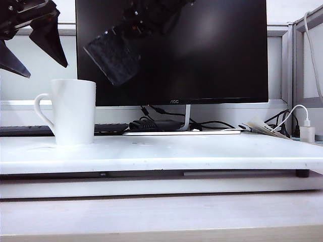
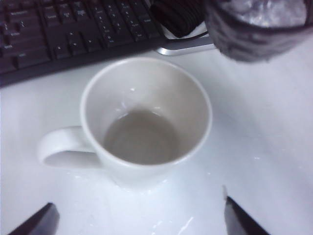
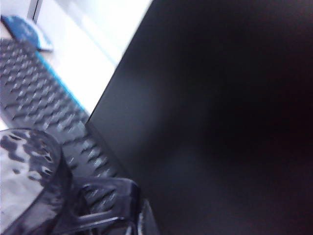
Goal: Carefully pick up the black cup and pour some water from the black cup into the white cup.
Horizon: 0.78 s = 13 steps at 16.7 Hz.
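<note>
Holding the black cup aloft, tilted toward the white cup

Looking across the bench [image 1: 202,151] from the exterior view, you see the white cup [image 1: 73,112] standing upright at the left, handle turned outward to the left. Your right arm carries the black cup [image 1: 112,55] in the air, above and to the right of the white cup and well clear of it, dark against the monitor [image 1: 202,50]. It leans over, probably so its lip can come above the mug for pouring. No stream shows. Your left tool [image 1: 34,44] hangs above and left of the mug, its two dark fingers spread, touching nothing; it seems parked there out of the pouring path.

From the left wrist view, the white cup [image 2: 146,122] sits directly below with a shallow pool of water [image 2: 142,137] at its bottom. The black cup [image 2: 257,29] hovers at the frame's corner, faceted and glossy, its contents glinting. A keyboard [image 2: 58,34] lies behind the mug.

From the right wrist view, your right tool [image 3: 98,205] is pressed onto the black cup [image 3: 29,181], its fingers closed on the translucent handle. The cup's dimpled surface shines.
</note>
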Motion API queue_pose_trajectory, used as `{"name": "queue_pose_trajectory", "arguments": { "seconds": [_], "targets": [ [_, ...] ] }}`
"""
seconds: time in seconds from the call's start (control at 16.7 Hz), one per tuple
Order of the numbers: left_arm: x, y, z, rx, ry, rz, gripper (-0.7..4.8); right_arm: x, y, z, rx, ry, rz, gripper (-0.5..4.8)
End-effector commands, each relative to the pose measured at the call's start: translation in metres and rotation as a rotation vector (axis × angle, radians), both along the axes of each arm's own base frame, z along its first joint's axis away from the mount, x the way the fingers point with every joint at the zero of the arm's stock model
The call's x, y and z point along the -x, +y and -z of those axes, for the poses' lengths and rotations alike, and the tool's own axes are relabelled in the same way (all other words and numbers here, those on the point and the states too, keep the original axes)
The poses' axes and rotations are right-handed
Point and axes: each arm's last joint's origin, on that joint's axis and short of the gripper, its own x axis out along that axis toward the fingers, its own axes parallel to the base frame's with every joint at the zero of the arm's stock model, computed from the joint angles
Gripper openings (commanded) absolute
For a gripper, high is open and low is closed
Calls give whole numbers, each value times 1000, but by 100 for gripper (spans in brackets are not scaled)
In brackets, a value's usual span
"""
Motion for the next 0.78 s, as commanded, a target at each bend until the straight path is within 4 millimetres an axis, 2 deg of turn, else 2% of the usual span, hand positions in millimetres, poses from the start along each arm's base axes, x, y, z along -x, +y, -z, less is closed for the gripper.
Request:
{"name": "queue_pose_trajectory", "arguments": {
  "seconds": [0.06, 0.36, 0.78],
  "targets": [
    [0, 0, -2, 13, -10, 2, 479, 3, 6, -11, 30, -153, -30, -5],
    [1, 0, 0, 7, 15, 1, 479, 2, 12, -6, 205, -266, -19, -5],
    [2, 1, 1, 1, 27, -2, 479, 7, 18, -8, 290, -359, -37, -5]
  ]
}}
